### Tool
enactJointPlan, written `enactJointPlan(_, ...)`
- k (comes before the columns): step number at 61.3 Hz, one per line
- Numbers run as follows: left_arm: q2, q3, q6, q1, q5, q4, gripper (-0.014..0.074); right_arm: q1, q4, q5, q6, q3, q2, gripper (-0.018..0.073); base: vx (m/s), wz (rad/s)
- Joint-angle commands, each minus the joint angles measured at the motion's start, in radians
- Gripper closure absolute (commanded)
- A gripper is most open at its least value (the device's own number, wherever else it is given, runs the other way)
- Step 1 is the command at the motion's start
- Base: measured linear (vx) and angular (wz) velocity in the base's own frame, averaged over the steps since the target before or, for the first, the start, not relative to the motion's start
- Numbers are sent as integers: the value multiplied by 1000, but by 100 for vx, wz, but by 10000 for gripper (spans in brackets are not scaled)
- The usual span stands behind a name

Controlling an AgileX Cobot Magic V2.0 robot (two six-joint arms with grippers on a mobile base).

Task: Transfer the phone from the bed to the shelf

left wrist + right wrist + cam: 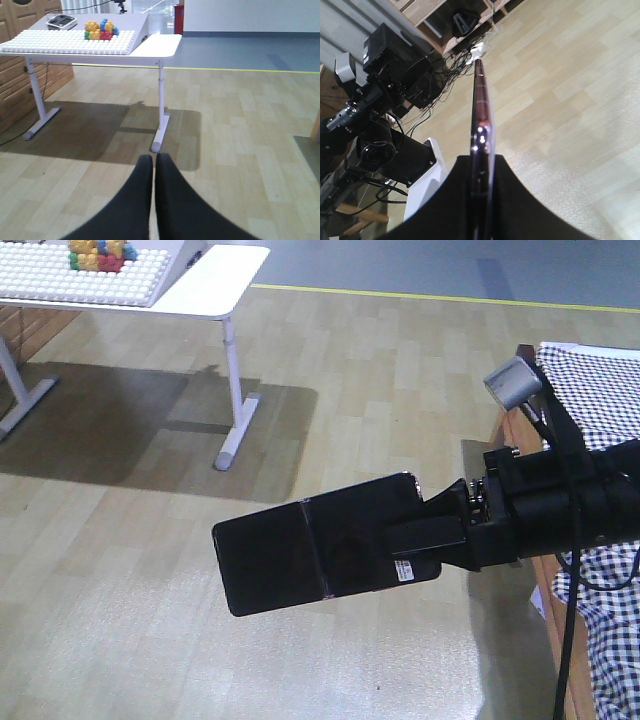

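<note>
The phone (pixel 300 555), a glossy black slab with a seam across its middle and a small white sticker, hangs flat in the air above the wooden floor. My right gripper (pixel 432 540) is shut on its right end. In the right wrist view the phone (pixel 481 110) shows edge-on with its pinkish metal rim, clamped between the black fingers (pixel 457 200). The bed (pixel 600 390), in black-and-white check, lies at the right edge behind the arm. My left gripper (pixel 153 162) is shut on nothing above the floor. A pale wooden unit (pixel 427 12) shows far off; I cannot tell if it is the shelf.
A white desk (pixel 215 285) on white legs (pixel 235 390) stands at the back left, carrying a studded white board (pixel 75 42) and coloured blocks (pixel 100 30). The bed's brown wooden frame (pixel 525 440) sits beside the right arm. Black equipment and cables (pixel 395 65) crowd the floor behind.
</note>
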Motion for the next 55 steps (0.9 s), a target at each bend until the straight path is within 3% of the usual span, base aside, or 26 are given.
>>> enactJointPlan(1,-6,2,-4,1,-73,-6,596,-3,91,77,-2,-27,-32,561,5,-20)
enactJointPlan(55,-6,2,-4,1,-73,-6,596,-3,91,77,-2,-27,-32,561,8,-19)
